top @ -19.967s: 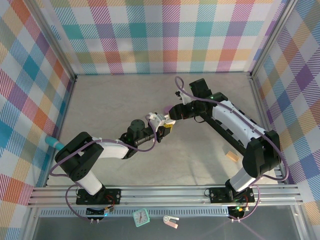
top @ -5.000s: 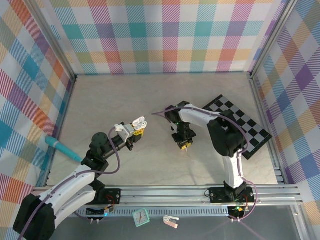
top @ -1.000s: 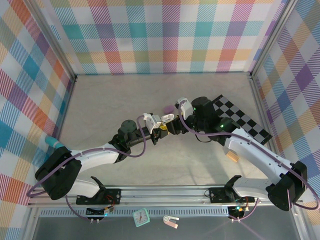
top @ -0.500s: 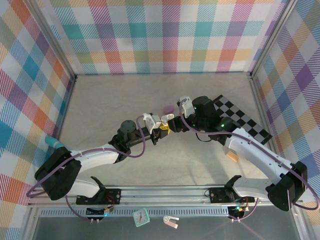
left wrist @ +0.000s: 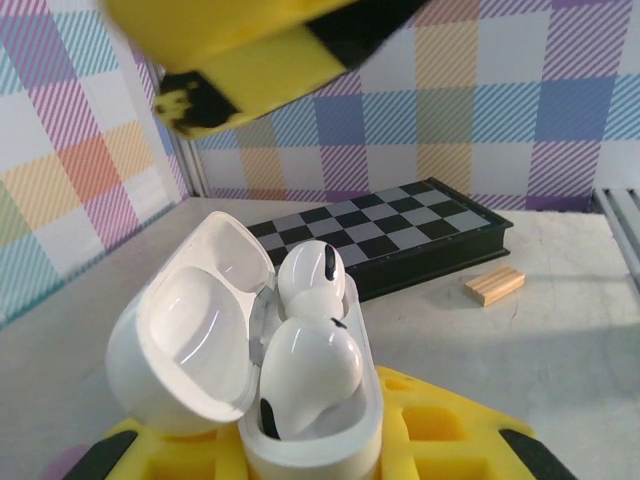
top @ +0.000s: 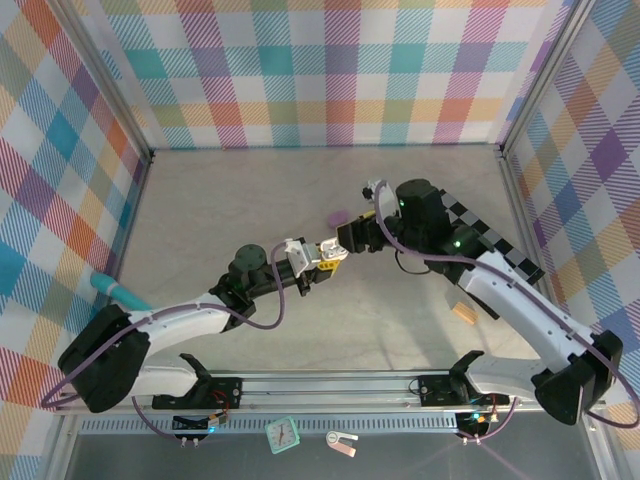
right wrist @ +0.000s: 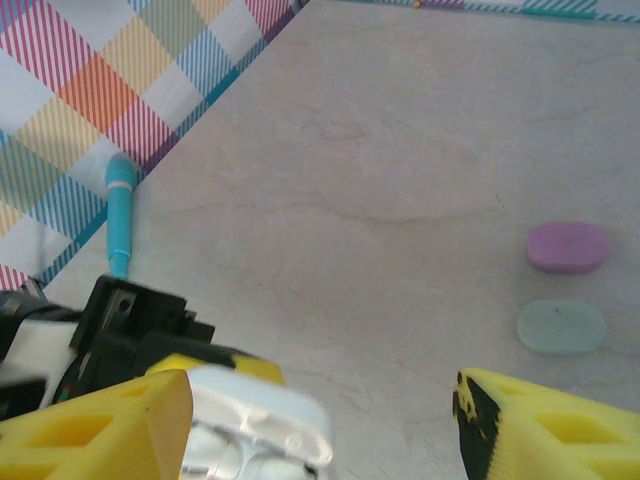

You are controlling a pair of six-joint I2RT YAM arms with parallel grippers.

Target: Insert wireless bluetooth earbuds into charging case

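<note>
Hold left end effector (left wrist: 290, 465) clamped on open white charging case (left wrist: 362, 420), up over middle of worktop (top: 230, 190), both white earbuds (left wrist: 305, 365) already sitting in its wells, though full seating hard to judge. Bring right end effector (right wrist: 325, 400), jaws wide and empty just above charging case, down slowly for a light press on earbuds, then tip lid (left wrist: 185, 335) shut without knocking charging case loose. Mind purple case (right wrist: 568, 247) and mint case (right wrist: 560, 327) lying below, chessboard (left wrist: 400, 235) and wooden block (left wrist: 495, 285) to right, teal pen (right wrist: 120, 210) by left wall; bare worktop elsewhere, plaid walls (top: 330, 70) well apart.
</note>
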